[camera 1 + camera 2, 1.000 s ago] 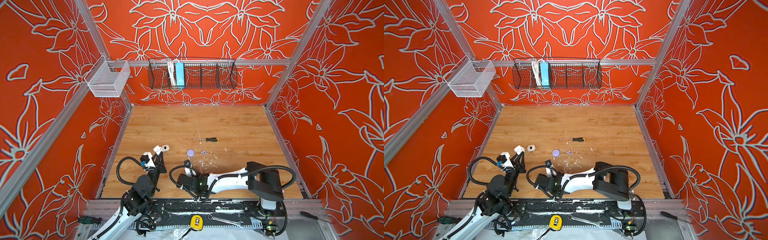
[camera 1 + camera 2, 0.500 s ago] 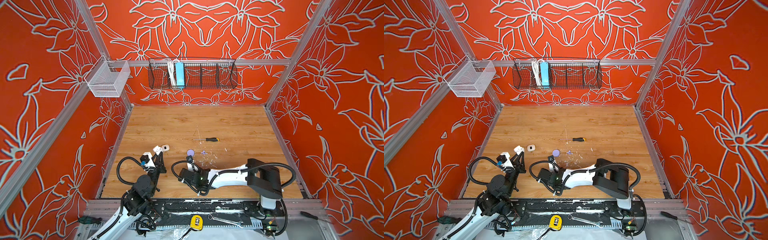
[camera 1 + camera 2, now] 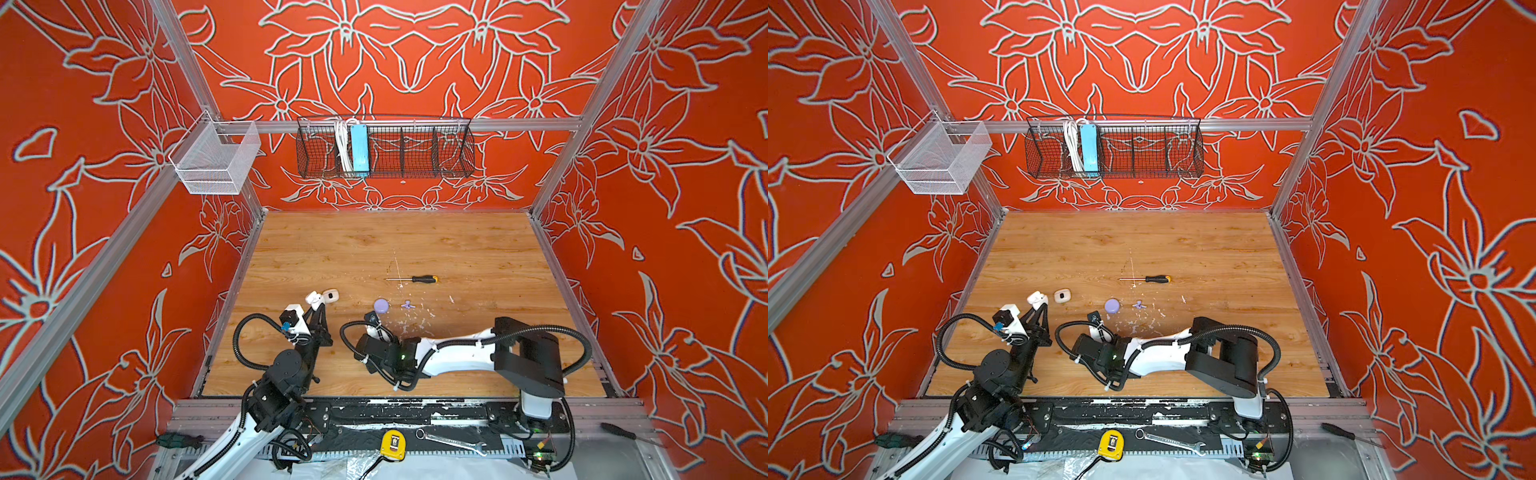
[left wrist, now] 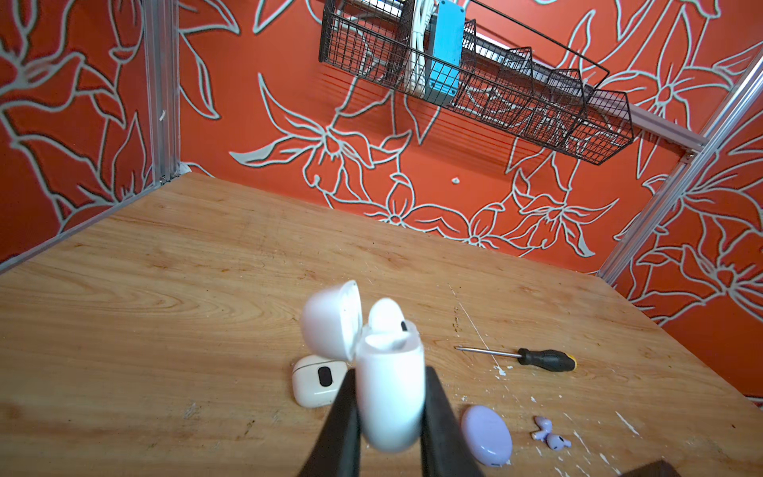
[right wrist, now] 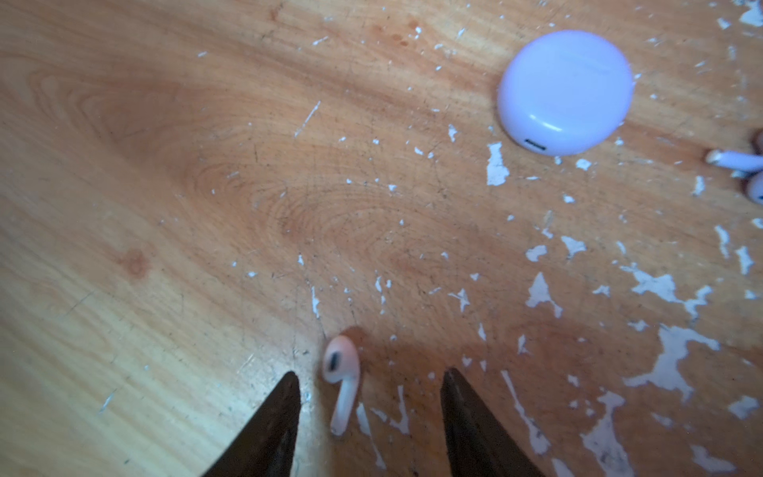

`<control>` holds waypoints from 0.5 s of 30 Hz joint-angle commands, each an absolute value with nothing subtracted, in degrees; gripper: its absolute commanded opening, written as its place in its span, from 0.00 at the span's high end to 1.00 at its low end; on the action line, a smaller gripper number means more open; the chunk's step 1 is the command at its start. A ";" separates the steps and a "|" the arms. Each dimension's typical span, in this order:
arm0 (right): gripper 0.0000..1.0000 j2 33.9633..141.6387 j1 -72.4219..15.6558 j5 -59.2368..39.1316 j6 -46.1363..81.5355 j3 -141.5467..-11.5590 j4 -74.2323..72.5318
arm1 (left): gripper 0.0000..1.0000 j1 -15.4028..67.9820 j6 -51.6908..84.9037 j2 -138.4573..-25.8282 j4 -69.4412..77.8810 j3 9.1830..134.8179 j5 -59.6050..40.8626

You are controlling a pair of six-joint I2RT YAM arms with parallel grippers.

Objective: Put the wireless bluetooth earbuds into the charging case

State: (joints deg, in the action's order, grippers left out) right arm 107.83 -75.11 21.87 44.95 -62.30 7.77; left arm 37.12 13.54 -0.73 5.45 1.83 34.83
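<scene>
Now: right hand [image 5: 370, 372] stands partly open astride a white earbud [image 5: 339, 363] lying on the tabletop [image 5: 165, 206], near the lilac case [image 5: 565, 93]. Left hand [image 4: 390, 373] clamps the open-lidded white charging case [image 4: 390, 404]. Earbud probably light, rigid and slick, so pinch across the stem.

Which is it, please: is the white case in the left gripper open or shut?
Open: the white case, held by the left gripper, has its lid flipped back, one white earbud showing inside.

Open tabletop [image 3: 395, 241] lies beyond the screwdriver [image 3: 419, 279]; nearer, the white case [image 3: 330, 296], lilac case [image 3: 381, 305] and lilac earbuds [image 3: 408, 305] obstruct the middle.
</scene>
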 commanded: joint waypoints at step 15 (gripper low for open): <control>0.48 113.33 -75.25 22.16 45.98 -69.52 14.90 | 1.00 36.91 14.81 0.00 6.25 3.27 35.65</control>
State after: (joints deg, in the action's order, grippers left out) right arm 111.70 -75.11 21.61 45.12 -67.51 12.21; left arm 37.12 13.98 -0.73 5.45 1.83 34.85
